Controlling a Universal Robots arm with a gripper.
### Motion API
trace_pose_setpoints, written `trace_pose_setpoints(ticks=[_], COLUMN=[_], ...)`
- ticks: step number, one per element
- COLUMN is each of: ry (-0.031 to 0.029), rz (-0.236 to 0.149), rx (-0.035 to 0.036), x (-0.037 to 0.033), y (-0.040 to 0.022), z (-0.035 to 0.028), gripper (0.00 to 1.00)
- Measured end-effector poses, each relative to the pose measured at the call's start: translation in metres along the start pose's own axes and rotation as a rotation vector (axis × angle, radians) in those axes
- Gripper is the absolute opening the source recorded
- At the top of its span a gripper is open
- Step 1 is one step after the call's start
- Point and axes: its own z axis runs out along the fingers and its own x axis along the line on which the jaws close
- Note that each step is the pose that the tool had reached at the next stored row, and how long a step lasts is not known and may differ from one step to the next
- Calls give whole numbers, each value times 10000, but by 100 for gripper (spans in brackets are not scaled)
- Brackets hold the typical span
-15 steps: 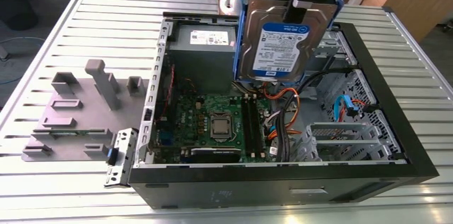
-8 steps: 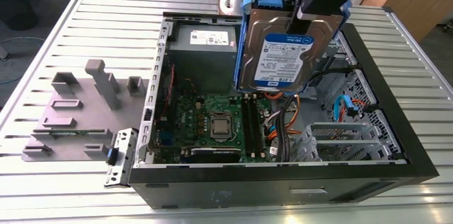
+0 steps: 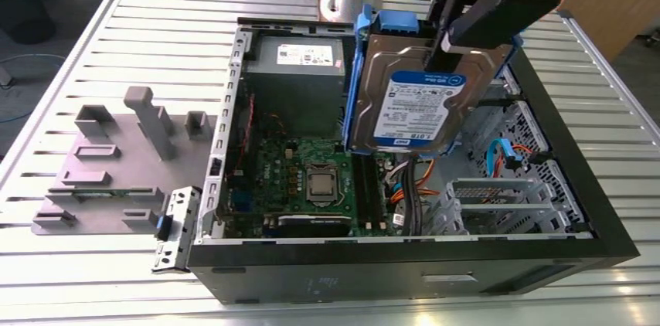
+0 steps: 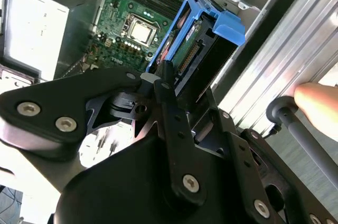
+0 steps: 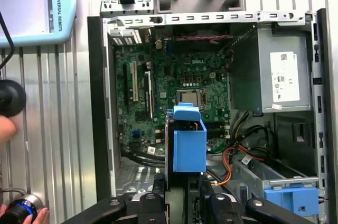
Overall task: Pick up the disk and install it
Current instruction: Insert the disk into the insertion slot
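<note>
Exterior view: the gripper point(image 3: 450, 49) hangs high over the open computer case point(image 3: 413, 272).
Grip: its fingers are clamped tight on the disk point(image 3: 413, 113), pinching it at the upper edge.
Disk: in the air and tilted, with its white-and-blue label facing the camera and blue rails along its sides.
Below the disk: the green motherboard point(image 3: 309, 175) lies flat in the case, and the grey power-supply box point(image 3: 294, 67) sits at the far end.
First wrist view: looking down, the disk's blue end tab point(image 5: 189, 147) hangs over the board, near the processor socket point(image 5: 190, 96).
Drive cage point(image 5: 292, 198): metal with a blue tab, in a corner of the case, well apart from the disk.
Table point(image 3: 154, 17): slatted metal; the case lies on its side on it, with a grey fixture point(image 3: 113, 164) beside the case on the exterior view's left.
Person: in the second wrist view, a hand point(image 4: 317, 105) is just beside a black handle point(image 4: 296, 129) at the table's edge.
</note>
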Motion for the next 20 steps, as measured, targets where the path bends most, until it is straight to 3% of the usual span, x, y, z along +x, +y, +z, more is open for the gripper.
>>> trace_pose_setpoints(ticks=[2,10,15,20], ry=[0,5,145,182], rz=[0,0,3,6], rx=[0,0,-24,-42], x=[34,41,42,44], y=[-2,-3,-4,-4], z=[-1,0,17,64], gripper=[35,35,35,35])
